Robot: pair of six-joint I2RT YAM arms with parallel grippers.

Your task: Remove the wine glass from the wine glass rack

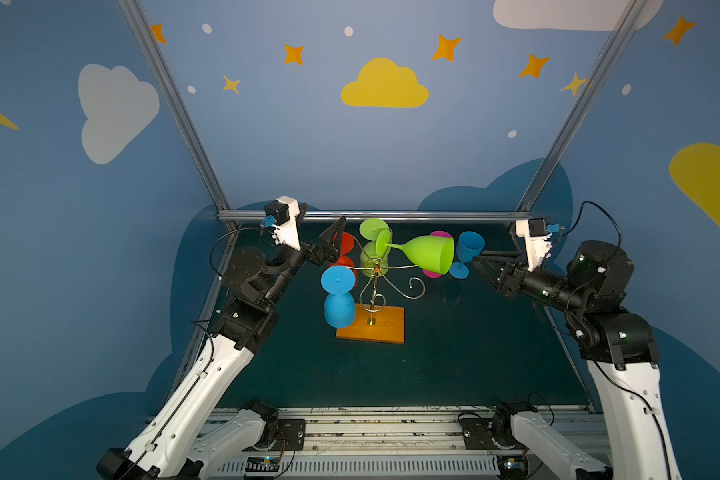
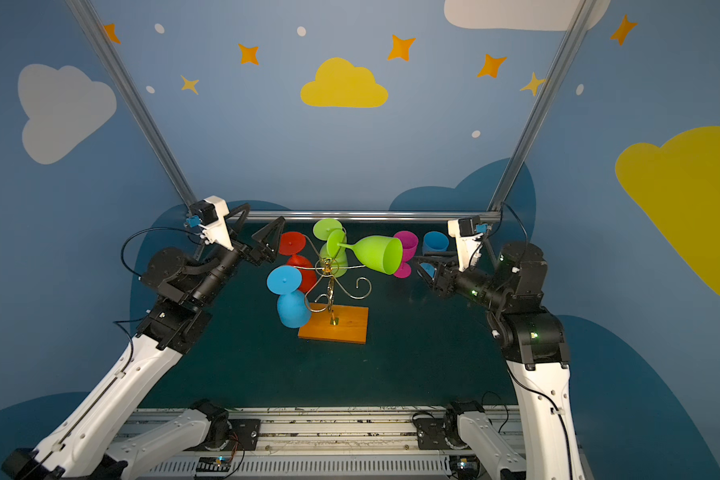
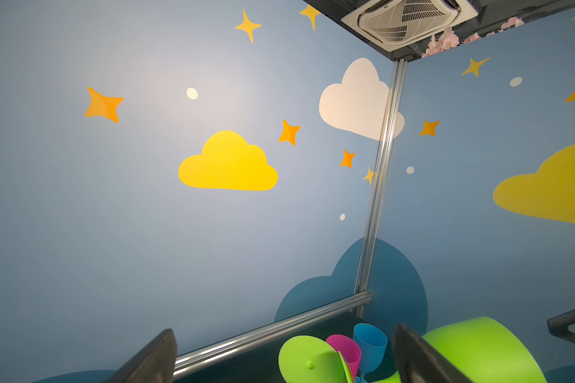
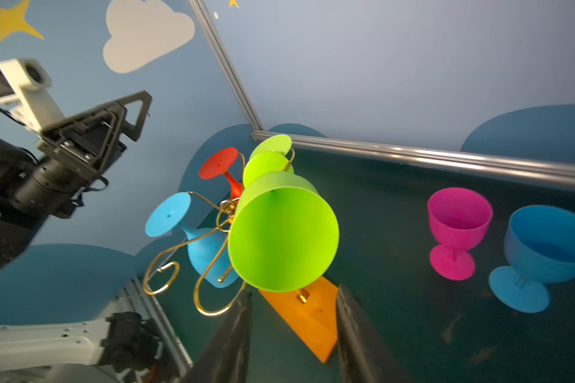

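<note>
Wine glass of lime-green plastic point(image 1: 429, 255) lies tipped almost level on the wine glass rack point(image 1: 377, 269), a thin gold wire stand with scroll-tipped arms on a rectangular orange-brown wooden base point(image 1: 381, 328). Its foot sits by the rack's central hub and its open bowl points away from the rack toward the right gripper point(image 4: 293, 293).

That gripper's dark fingers point(image 4: 236, 335) stand apart just short of the bowl's rim and hold nothing. On the rack's other side, the left gripper point(image 3: 284, 331) is raised level with the rack's upper arms, fingers point(image 3: 153, 358) spread wide and empty.

A second lime-green glass point(image 1: 373, 228), a red glass point(image 2: 294, 245) and a sky-blue glass point(image 1: 338, 305) hang upside down from the rack.

The rack stands on a dark green tabletop point(image 1: 454, 365). Beyond the rack on the right arm's side, a magenta goblet point(image 4: 458, 225) and a blue goblet point(image 4: 545, 245) stand upright on it.

Silver aluminium rails point(image 1: 371, 215) edge the tabletop behind the rack. Blue walls around it carry yellow and white clouds point(image 1: 385, 83) and orange stars. The left wrist view also shows a ceiling air vent point(image 3: 409, 20).
</note>
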